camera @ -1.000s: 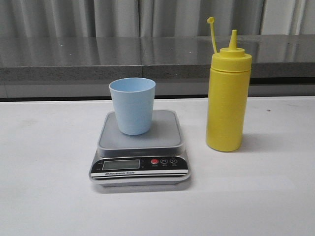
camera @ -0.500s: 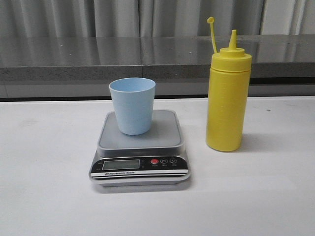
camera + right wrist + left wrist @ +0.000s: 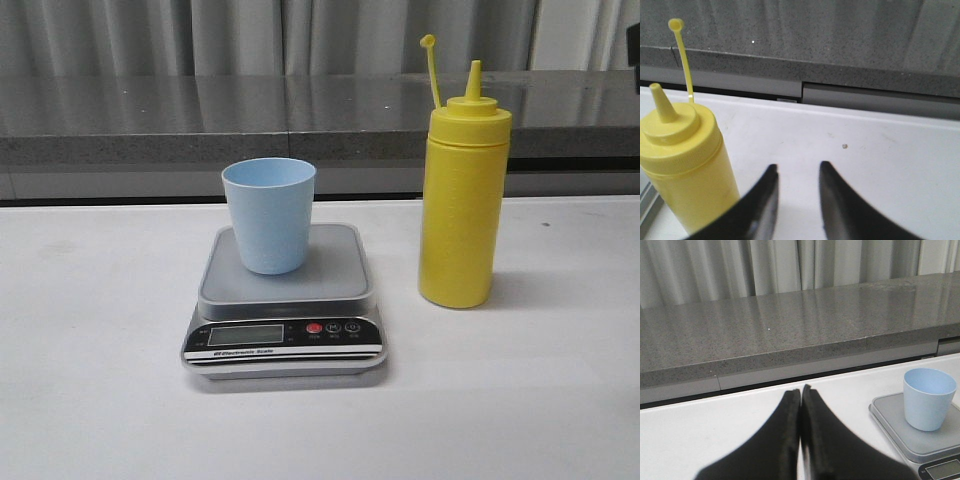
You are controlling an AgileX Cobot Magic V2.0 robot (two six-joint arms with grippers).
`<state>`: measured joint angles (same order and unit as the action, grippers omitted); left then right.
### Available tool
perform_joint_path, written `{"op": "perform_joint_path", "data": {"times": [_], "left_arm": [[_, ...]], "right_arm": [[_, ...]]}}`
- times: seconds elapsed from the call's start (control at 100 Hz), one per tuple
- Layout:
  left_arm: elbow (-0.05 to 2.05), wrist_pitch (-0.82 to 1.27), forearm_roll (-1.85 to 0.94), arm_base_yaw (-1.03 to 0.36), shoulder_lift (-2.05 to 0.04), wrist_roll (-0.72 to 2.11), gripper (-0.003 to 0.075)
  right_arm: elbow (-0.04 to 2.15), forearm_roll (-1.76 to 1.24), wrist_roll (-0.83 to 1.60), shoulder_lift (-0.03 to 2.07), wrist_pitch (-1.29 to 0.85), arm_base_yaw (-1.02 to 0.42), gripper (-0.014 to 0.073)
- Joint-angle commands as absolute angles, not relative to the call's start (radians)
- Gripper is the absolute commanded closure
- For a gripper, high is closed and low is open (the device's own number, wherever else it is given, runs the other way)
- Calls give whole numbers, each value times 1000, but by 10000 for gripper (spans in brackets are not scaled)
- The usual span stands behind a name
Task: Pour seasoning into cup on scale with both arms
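The light blue cup point(image 3: 268, 214) stands upright on the silver-grey scale point(image 3: 284, 305) in the middle of the white table. To its right stands the tall yellow seasoning bottle point(image 3: 462, 187), nozzle up, its cap strap sticking upward. In the left wrist view my left gripper point(image 3: 801, 389) is shut with nothing in it, above the table to the left of the cup point(image 3: 928, 397) and scale point(image 3: 900, 427). In the right wrist view my right gripper point(image 3: 798, 168) is open and empty, with the seasoning bottle point(image 3: 687, 170) just beside one finger, apart from it.
A grey stone ledge point(image 3: 200, 120) with curtains behind it runs along the back of the table. A dark bit of my right arm point(image 3: 634, 45) shows at the front view's right edge.
A dark piece of the right arm has come into the front view at the upper right edge. The cup, scale and bottle have not moved.
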<state>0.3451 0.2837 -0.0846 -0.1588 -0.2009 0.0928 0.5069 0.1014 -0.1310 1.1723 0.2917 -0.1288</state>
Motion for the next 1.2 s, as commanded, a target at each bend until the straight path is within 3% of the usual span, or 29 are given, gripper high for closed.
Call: {"op": "perform_joint_path", "data": {"times": [0.0,0.02,0.11,0.38,0.84,1.19], "left_arm": [[369,210,-88,-157,-208,91,738],[369,210,-88,-157,-208,91,738],[369,210,-88,-157,-208,91,738],[369,210,-88,-157,-208,91,738],[369,210,-88,-157,-208,91,738],[369,210,-88,-157,-208,91,738]], "right_arm": [[521,115,-130,1188,416,-131,33],[515,115,-130,1195,424,-131,-28],[479,122,-130,1217,479,-131,12],[363,215,-130,1288,765,-131,11],[359,335,-167,1545,1103,-133,11],[365,355,-182,1657,1225,-133,11]]}}
